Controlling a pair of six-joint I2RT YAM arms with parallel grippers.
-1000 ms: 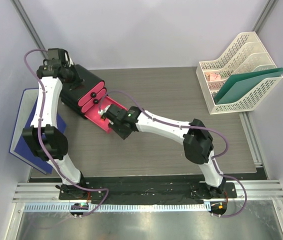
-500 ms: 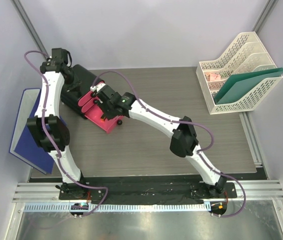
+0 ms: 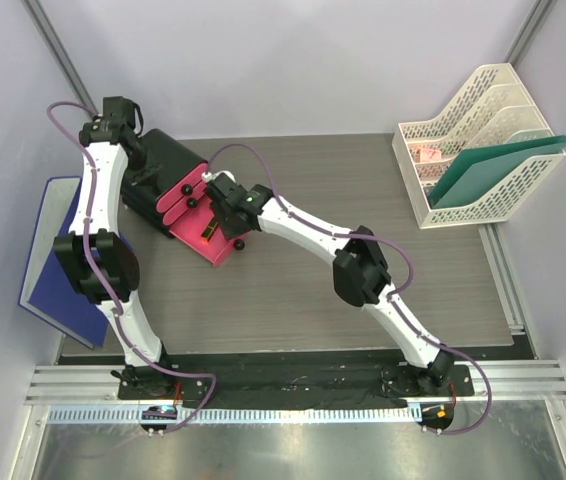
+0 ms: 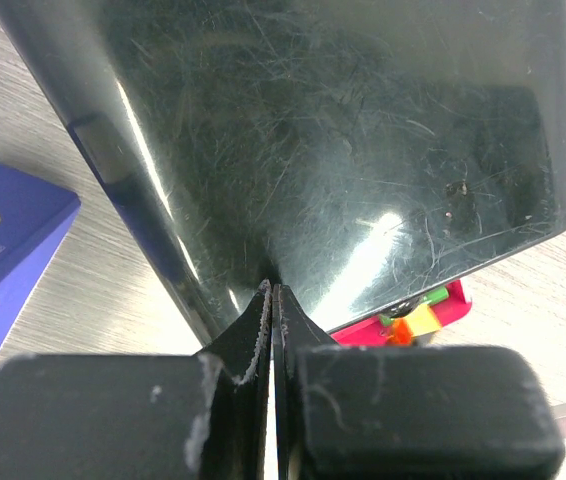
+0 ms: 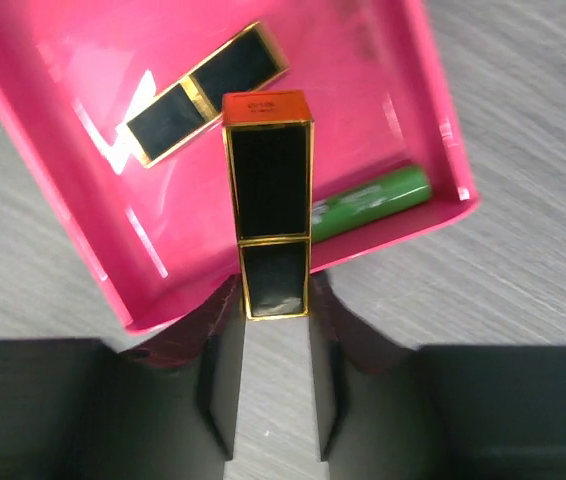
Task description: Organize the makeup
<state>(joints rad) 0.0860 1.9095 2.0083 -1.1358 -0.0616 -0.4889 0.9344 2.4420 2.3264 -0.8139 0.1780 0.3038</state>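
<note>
Item held: one black-and-gold lipstick (image 5: pixel 273 215), orange at its far end, pinched at its near end between the two fingers of the right hand (image 5: pixel 275 295). It points away from the wrist and lies over the near edge of an open pink drawer (image 5: pixel 63 170). Whether it touches the drawer floor cannot be told.

Drawer contents: a second black-and-gold lipstick (image 5: pixel 203 92) lying flat on a diagonal near the middle, and a green tube (image 5: pixel 371 200) lying against the right-hand wall by the corner. The two are well apart. The held lipstick partly overlaps the green tube's inner end in the wrist view.

The drawer is pulled out from a black box (image 4: pixel 343 150) at the far left of the grey wood-grain surface (image 5: pixel 523 200).

Left hand (image 4: pixel 271 310): fingers pressed together, nothing between them, tips against the glossy top of the black box near its edge.

Surroundings: a blue binder (image 4: pixel 8 240) just left of the box; a white mesh file rack (image 3: pixel 463 110) holding green folders (image 3: pixel 493 170) at the far right, well apart from the box.
</note>
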